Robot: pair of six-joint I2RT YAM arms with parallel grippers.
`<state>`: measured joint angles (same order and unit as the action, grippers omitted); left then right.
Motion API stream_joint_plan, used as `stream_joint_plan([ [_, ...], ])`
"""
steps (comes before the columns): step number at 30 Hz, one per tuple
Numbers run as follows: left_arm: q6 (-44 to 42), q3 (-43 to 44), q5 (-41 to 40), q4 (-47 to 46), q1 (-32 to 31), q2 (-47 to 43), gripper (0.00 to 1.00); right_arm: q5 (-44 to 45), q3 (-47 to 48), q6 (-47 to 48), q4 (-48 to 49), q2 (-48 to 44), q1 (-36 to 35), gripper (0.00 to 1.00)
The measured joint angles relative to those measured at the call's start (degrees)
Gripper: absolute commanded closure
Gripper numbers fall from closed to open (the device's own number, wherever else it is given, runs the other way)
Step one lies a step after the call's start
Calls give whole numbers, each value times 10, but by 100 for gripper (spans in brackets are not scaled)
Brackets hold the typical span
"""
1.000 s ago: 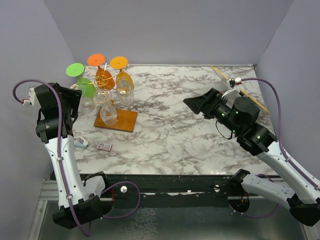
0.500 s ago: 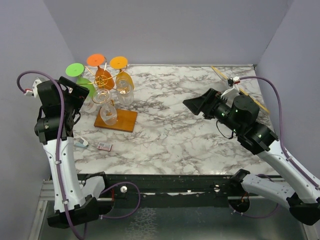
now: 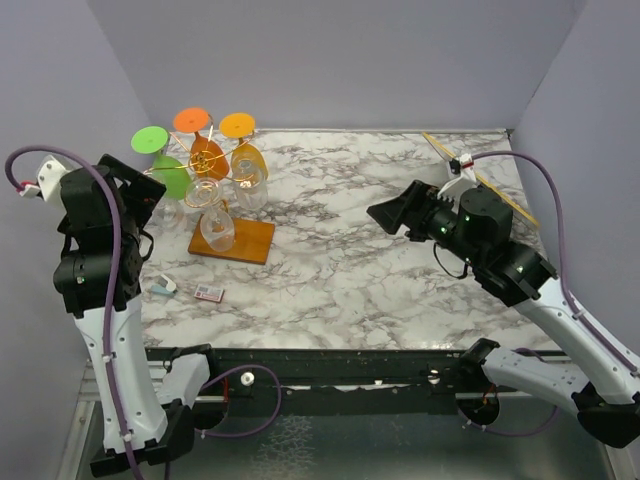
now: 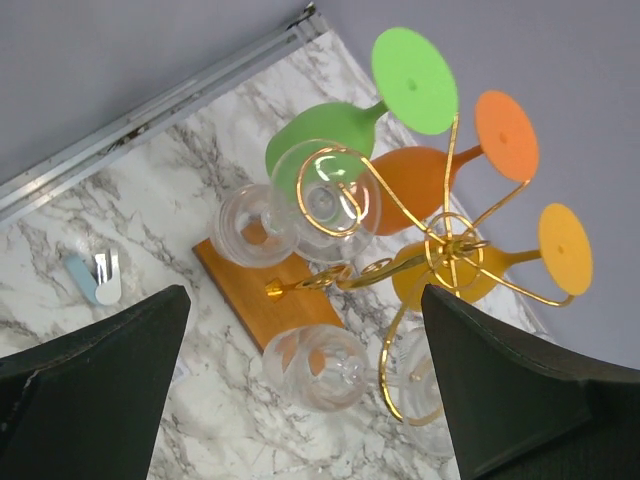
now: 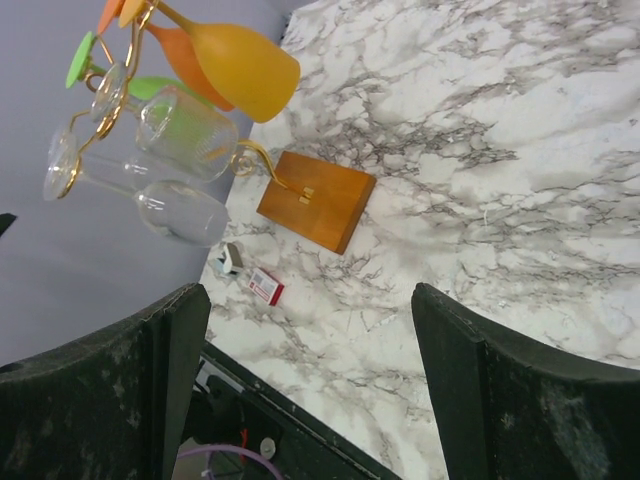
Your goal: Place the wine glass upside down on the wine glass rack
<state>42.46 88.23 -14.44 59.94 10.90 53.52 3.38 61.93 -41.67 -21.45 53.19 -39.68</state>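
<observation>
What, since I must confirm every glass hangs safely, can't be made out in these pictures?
- Top view: clear glasses overlap on the rack; their count and stem seating are unclear.
- Right wrist view: the yellow glass has its foot cut off by the top edge.
- Top view: small card, print too small.

The fixed top camera sits high behind the two white robot arms (image 3: 115, 340), looking down and forward over the white grey-veined marble tabletop (image 3: 350, 270) to the lilac back wall (image 3: 340, 60). The left wrist camera is right in close, tipped sideways, facing the thin gold wire rack on its orange-brown wooden base (image 4: 447, 245). The right wrist camera looks from well across the tabletop, rolled over too. All three views share that rack and the marble around it.
</observation>
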Motion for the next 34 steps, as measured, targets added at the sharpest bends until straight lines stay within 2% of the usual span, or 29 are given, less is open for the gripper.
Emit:
stream_joint_plan([
  [2,-13,24,-5,2,-7,1,1,10,9,9,-14,0,0,11],
  [5,-55,60,-3,1,-23,0,1,30,27,28,-38,0,0,3],
  [8,-118,91,34,-21,-64,-5,1,59,52,47,-69,0,0,0],
  [12,-203,81,123,-55,-111,-21,1,115,89,66,-118,0,0,0],
  [17,-275,30,177,-86,-153,-42,1,187,118,92,-177,0,0,0],
  [21,-315,-2,172,-100,-169,-67,1,231,120,117,-203,-11,0,0],
  [25,-340,-18,128,-109,-173,-97,1,263,121,140,-214,-34,0,0],
  [34,-364,-17,93,-121,-181,-115,1,280,151,188,-214,-76,0,0],
])
